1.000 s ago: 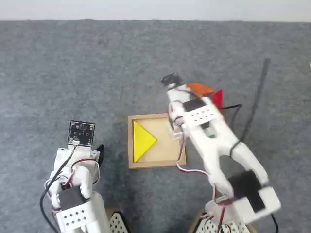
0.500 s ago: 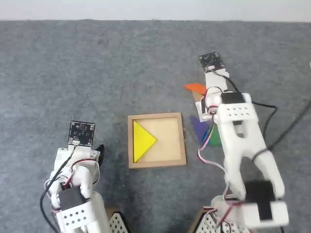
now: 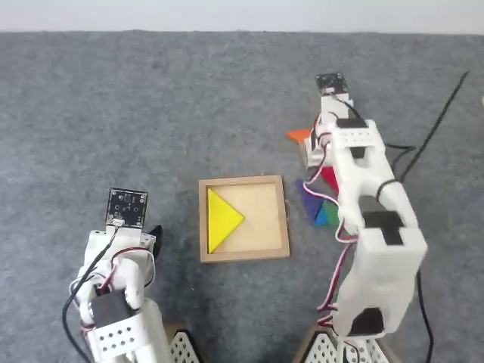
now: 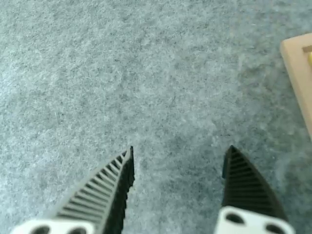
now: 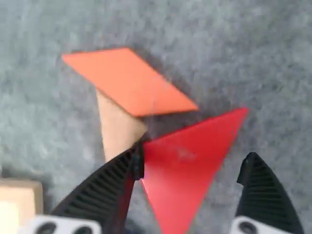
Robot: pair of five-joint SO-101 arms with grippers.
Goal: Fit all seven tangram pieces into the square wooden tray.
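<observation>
Fingers (image 5: 112, 180) of the right gripper (image 5: 195, 160) are standing wide open, holding nothing, with the red triangle (image 5: 183, 175) lying between them. Closing squarely across its edges, avoiding the orange parallelogram (image 5: 129, 80) beyond the tips, is looking wisest.

A grey, felt-like mat (image 3: 151, 98) covers the desk (image 3: 68, 174) on every side. In the left wrist view its fuzzy, mottled nap lies under and ahead of the left fingers (image 4: 114, 187) and shows bare in the gap between them. In the right wrist view the same grey pile lies beyond the right fingers (image 5: 107, 187) and out to either side of them. In the high view, well beyond both pairs of fingers, the mat ends at a straight far edge, and a pale, plain wall (image 3: 242, 15) runs along it across the whole width.
</observation>
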